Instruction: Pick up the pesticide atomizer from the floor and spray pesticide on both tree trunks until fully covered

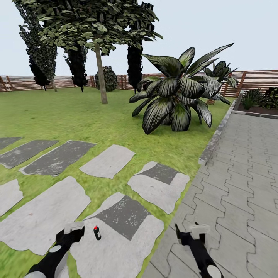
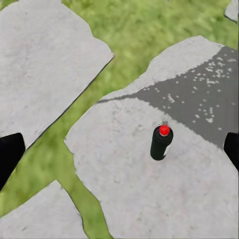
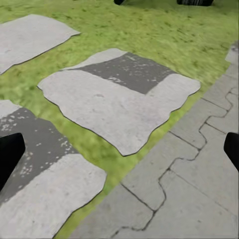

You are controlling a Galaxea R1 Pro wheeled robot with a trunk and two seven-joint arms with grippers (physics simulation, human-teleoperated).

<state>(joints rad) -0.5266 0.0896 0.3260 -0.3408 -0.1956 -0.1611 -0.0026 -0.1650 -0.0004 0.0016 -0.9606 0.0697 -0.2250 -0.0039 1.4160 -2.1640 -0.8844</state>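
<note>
Just beside the left end effector point(image 1: 72, 231), whose fingers are spread and empty, the pesticide atomizer point(image 1: 97, 233) stands upright on a stepping stone point(image 1: 127, 235), toward the robot's right. Farther off, the right end effector point(image 1: 192, 234) hovers open over paving point(image 1: 239, 185).

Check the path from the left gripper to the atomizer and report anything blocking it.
Nothing visible blocks it. The atomizer stands upright and alone on a stepping stone, just right of the open left gripper, with only bare stone around it.
</note>
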